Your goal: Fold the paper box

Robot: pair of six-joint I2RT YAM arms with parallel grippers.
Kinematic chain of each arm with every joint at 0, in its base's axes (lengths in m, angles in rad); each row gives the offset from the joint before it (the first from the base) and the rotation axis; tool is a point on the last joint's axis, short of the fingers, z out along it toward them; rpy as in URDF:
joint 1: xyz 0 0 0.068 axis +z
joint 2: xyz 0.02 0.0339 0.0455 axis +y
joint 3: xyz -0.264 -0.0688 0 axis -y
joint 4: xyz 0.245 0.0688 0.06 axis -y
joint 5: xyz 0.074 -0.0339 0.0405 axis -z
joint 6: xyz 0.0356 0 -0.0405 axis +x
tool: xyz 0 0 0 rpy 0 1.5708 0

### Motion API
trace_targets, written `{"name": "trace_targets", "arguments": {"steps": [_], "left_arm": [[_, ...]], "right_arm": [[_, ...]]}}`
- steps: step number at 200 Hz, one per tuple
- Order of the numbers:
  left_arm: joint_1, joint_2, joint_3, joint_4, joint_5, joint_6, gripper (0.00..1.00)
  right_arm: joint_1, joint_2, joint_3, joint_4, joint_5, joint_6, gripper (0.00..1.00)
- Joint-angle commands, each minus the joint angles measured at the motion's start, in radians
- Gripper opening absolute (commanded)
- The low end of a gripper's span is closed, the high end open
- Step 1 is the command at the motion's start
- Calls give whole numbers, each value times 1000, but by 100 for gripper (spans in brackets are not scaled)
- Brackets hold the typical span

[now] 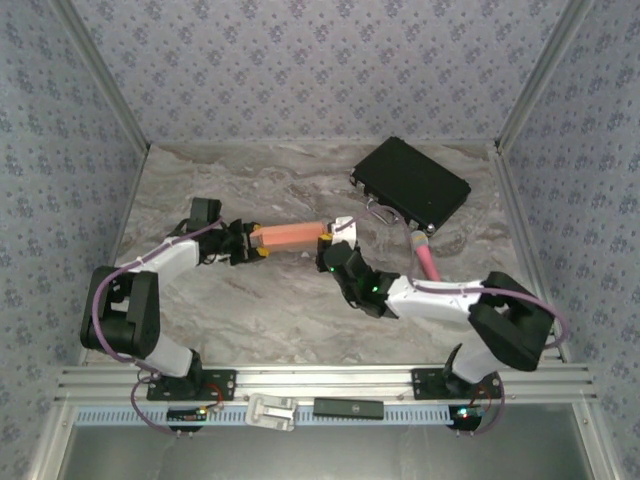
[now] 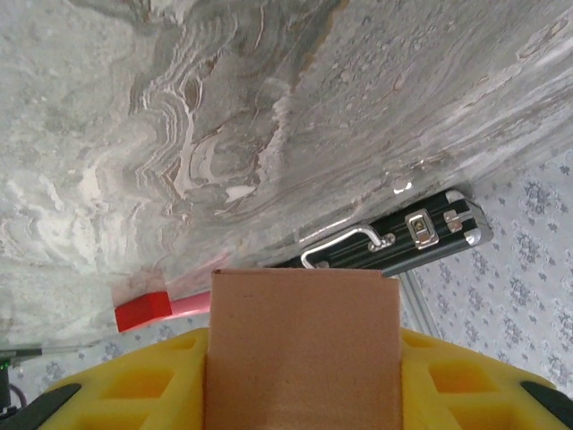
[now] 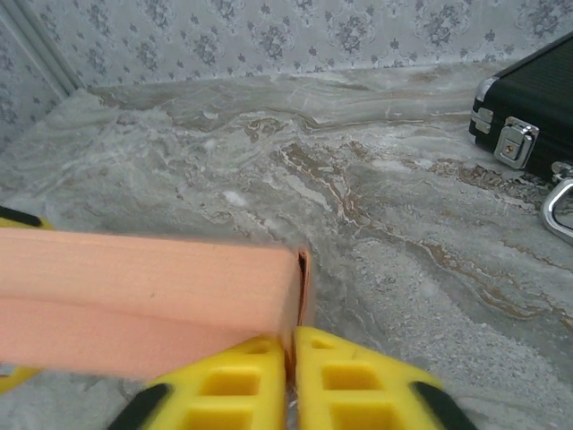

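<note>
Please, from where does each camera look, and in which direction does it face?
Top external: above and behind the arms, looking down on the table; left arm and right arm meet at the paper box.
Left wrist: on the left arm, looking along the box toward the black case; yellow left fingers flank the box.
Right wrist: on the right arm, low over the table, facing the back wall; right fingers at the box's end.
Shared: all three views see the box and the case.

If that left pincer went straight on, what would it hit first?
Likely the right pincer, at the far end of the paper box the left pincer holds; depth is hard to judge.
</note>
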Motion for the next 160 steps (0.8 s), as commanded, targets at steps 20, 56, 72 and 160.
{"name": "trace_targets", "arguments": {"steps": [20,56,72,160], "left_arm": [[22,5,77,-35,10,19,6],[22,27,100,-57,12,39,5],[21,27,106,-62,11,42,5],[23,50,183,-162,39,177,5]], "right_arm": [[-18,-150,64,-244,-18,55,47],[-28,-250,98,-334,-81,101,55],[-59,-296,113,-406,-94,210,62],[-560,-234,299,-689,-883,415,84]]}}
